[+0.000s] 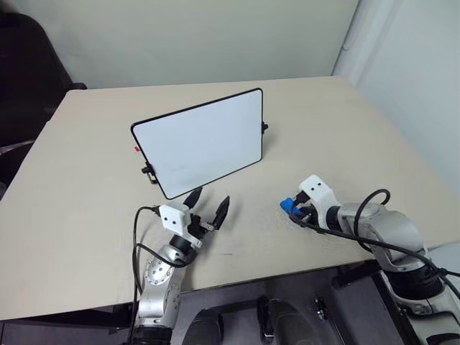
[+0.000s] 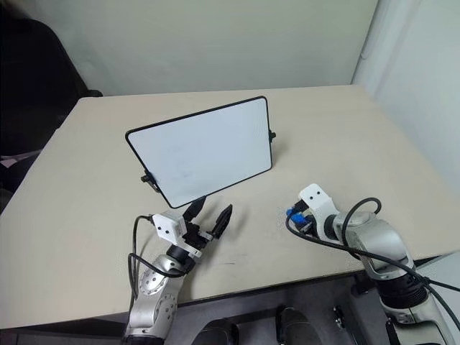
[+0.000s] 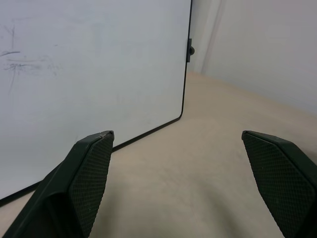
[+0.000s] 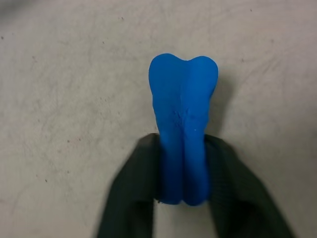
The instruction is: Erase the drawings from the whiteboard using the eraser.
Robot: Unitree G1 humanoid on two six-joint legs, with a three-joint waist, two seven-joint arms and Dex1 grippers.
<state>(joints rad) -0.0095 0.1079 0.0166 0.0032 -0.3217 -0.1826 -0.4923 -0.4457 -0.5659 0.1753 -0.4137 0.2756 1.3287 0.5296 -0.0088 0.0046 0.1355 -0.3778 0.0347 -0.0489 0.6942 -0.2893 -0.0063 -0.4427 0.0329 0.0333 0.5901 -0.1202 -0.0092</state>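
Note:
The whiteboard (image 1: 201, 140) stands tilted upright on the table, with a black frame and a red spot (image 1: 136, 149) at its left edge. The drawings show as faint grey strokes (image 3: 15, 59) on its white face. My left gripper (image 1: 210, 198) hangs open just in front of the board's lower left corner, with nothing between its fingers (image 3: 89, 168). To the right, my right gripper (image 1: 295, 210) points down at the table, shut on the bright blue eraser (image 4: 183, 114). The eraser's (image 1: 287, 205) free end sticks out beyond the fingertips, just over the tabletop.
The beige table (image 1: 345, 136) reaches to a pale wall behind and on the right. Black cables (image 1: 374, 198) loop off both wrists. A small black knob (image 1: 264, 128) sticks out of the board's right edge. The table's front edge (image 1: 237, 284) lies close below both grippers.

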